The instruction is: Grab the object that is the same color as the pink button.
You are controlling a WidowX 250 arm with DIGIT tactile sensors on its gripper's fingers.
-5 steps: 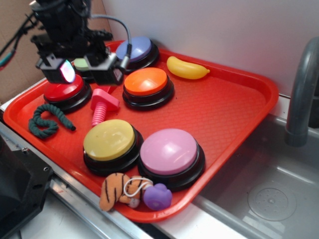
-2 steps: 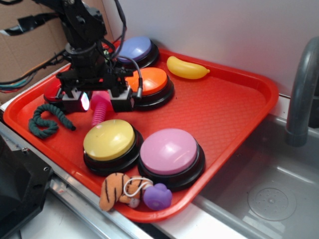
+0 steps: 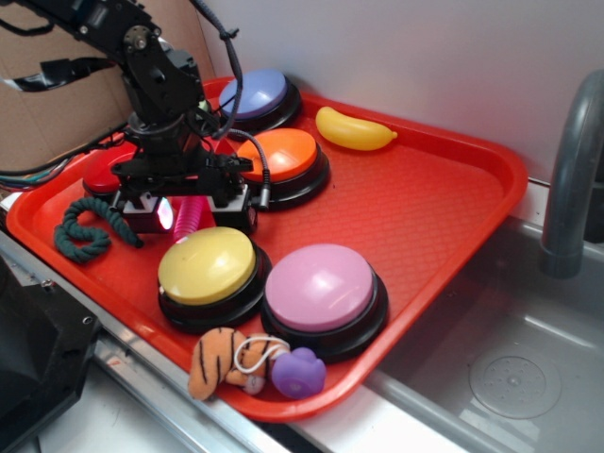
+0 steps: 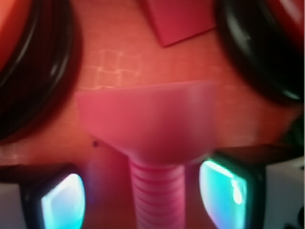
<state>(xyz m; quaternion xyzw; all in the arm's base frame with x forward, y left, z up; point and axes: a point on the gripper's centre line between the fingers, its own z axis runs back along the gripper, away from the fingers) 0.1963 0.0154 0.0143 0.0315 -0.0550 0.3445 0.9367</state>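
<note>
The pink toy bolt (image 3: 185,220) lies on the red tray (image 3: 444,198), between the orange and yellow buttons. In the wrist view its wide head (image 4: 147,119) fills the middle and its ribbed shaft (image 4: 156,195) runs down. My gripper (image 3: 189,213) is lowered over the bolt and open. Its two lit pads (image 4: 62,202) stand on either side of the shaft with a gap on each side. The pink button (image 3: 321,288), pale lilac-pink on a black base, sits at the tray's front.
Yellow button (image 3: 206,264), orange button (image 3: 278,156), blue-violet button (image 3: 255,92) and a partly hidden red button (image 3: 102,176) crowd the bolt. Also there: a yellow banana (image 3: 354,129), green rope (image 3: 85,229), tiger plush (image 3: 219,360), purple toy (image 3: 299,372). Sink (image 3: 510,368) at right.
My gripper has come forward from the back of the tray and down over the pink bolt, so its fingers now straddle the shaft. The bolt has not moved.
</note>
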